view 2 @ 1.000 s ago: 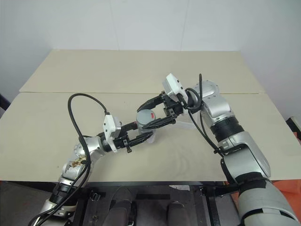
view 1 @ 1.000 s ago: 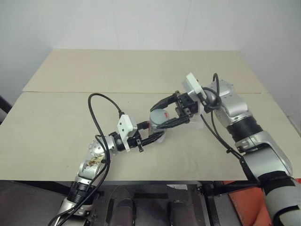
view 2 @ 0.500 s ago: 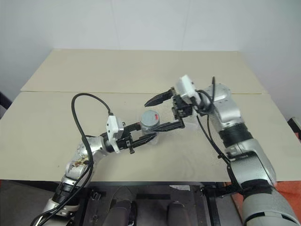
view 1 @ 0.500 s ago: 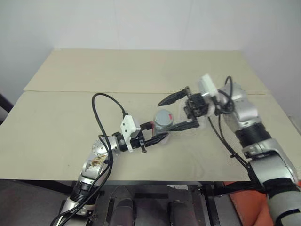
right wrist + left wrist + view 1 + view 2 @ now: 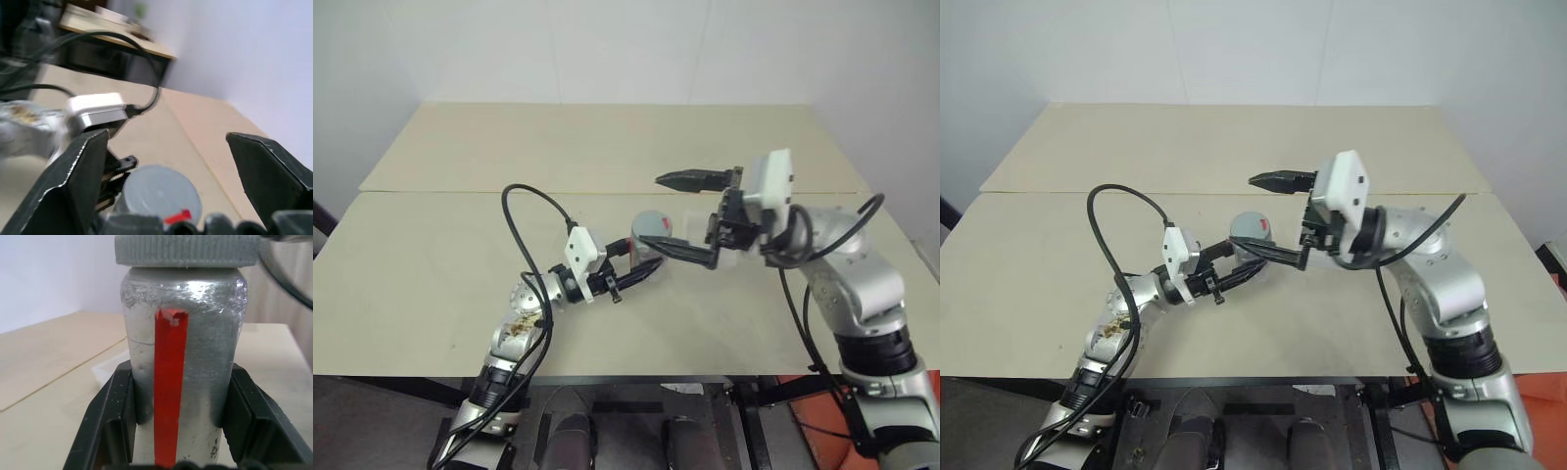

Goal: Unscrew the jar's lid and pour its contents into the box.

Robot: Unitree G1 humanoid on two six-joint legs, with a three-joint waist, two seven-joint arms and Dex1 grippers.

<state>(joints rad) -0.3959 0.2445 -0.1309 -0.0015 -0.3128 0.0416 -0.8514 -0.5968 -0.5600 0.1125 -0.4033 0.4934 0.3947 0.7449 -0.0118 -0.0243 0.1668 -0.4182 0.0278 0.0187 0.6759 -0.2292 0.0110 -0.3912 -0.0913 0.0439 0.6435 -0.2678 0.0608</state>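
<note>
Both fingers of my left gripper (image 5: 171,431) are clamped on the jar (image 5: 181,357), held upright above the worktop (image 5: 440,255) with the lid (image 5: 651,223) on top. My right gripper (image 5: 677,211) hangs spread wide just beside the lid, one finger above it, gripping nothing.

Both arms are silver metal with black looping cables, white wrist camera blocks and 2 black fingers (image 5: 690,179) each.

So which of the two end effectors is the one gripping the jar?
The left end effector: its fingers clamp the jar, while the right end effector stands open above the lid.
</note>
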